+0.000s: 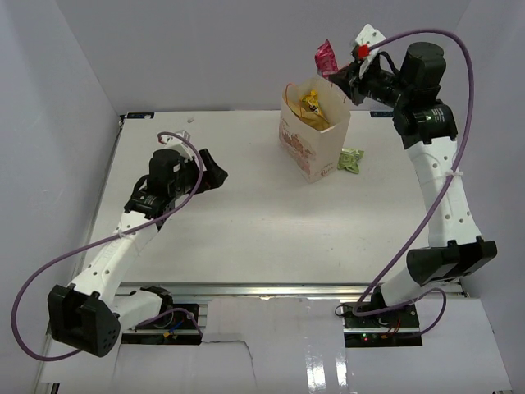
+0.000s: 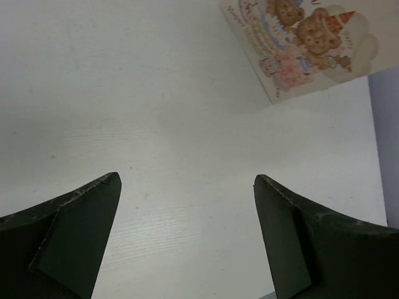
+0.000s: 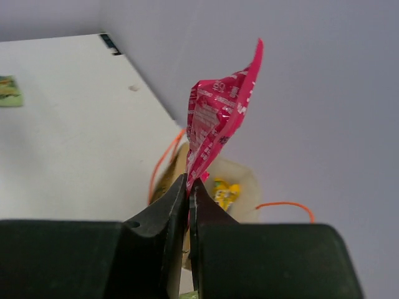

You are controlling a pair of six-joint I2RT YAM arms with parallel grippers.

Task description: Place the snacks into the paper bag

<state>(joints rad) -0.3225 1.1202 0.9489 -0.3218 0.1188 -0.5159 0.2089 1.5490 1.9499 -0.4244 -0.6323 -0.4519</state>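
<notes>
The paper bag [image 1: 314, 135] stands upright at the back middle of the table, open, with orange loop handles. A yellow packet [image 1: 312, 104] lies inside it and shows in the right wrist view [image 3: 224, 192] too. My right gripper [image 1: 338, 75] is shut on the pink packet [image 1: 326, 57] and holds it in the air above the bag's far rim; the wrist view shows the pink packet [image 3: 217, 118] pinched between the fingers over the bag's mouth [image 3: 246, 180]. The light-green packet [image 1: 351, 159] lies on the table right of the bag. My left gripper [image 1: 215, 173] is open and empty, left of the bag.
White walls close the table at left, back and right. The bag's printed side with bears [image 2: 305, 40] shows in the left wrist view, beyond the open fingers [image 2: 93, 212]. The light-green packet also shows at the bottom edge of the right wrist view [image 3: 9, 91].
</notes>
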